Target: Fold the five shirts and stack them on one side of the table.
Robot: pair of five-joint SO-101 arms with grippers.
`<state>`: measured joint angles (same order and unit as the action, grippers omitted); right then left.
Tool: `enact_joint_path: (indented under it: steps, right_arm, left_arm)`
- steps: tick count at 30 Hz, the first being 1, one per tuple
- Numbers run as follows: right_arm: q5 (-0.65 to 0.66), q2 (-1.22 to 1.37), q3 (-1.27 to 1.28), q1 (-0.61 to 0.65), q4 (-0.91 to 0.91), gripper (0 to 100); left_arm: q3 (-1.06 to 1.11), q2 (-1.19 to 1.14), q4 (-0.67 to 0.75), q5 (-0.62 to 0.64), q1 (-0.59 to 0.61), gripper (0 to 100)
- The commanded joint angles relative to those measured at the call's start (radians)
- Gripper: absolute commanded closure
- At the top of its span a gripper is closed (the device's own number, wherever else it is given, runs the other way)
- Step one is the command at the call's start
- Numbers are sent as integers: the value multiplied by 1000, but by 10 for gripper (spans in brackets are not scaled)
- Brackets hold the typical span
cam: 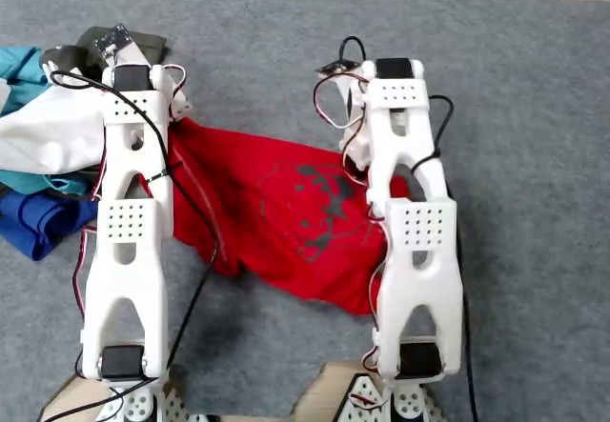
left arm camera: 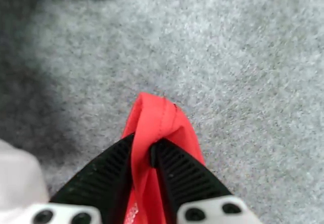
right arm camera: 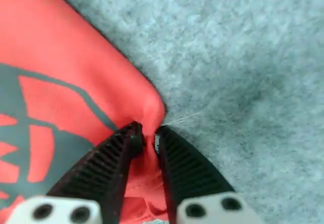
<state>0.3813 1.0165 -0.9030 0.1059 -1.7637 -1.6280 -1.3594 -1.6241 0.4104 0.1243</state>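
My left pincer (left arm camera: 151, 146) is clenched on a bunched edge of the red cotton shirt with a dark grey print (cam: 286, 217). My right pincer (right arm camera: 149, 132) is pinched on another corner of it, beside the print. The shirt lies rumpled between my two arms on the grey felt-like tabletop (cam: 534, 108), spread out but not folded. By my left arm sits a loose heap: a white shirt (cam: 48, 136), a teal one (cam: 19, 65), a blue one (cam: 38, 222) and an olive one (cam: 133, 39), all crumpled. I judge the task barely begun: nothing is folded, no stack exists, and all five remain.
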Motion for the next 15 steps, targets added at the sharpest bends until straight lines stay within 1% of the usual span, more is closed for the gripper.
enact_joint_path:
  steps: [1, 4, 8, 11, 15]
  right_arm:
    - [-14, -22, -94, -33, -20, 995]
    - [-43, -48, -196, -58, -18, 995]
    - [-41, -56, -358, -61, 17, 995]
    - [-40, -54, -452, -65, 126, 995]
    - [-38, -28, -476, -94, 350, 995]
  left_arm:
    - [-46, 15, 14, -5, 11, 981]
    - [-46, 16, 12, 2, 14, 981]
    - [-48, 21, 15, 3, 11, 981]
    - [-48, 21, 20, 3, -17, 981]
    - [-48, 21, 29, 3, -48, 981]
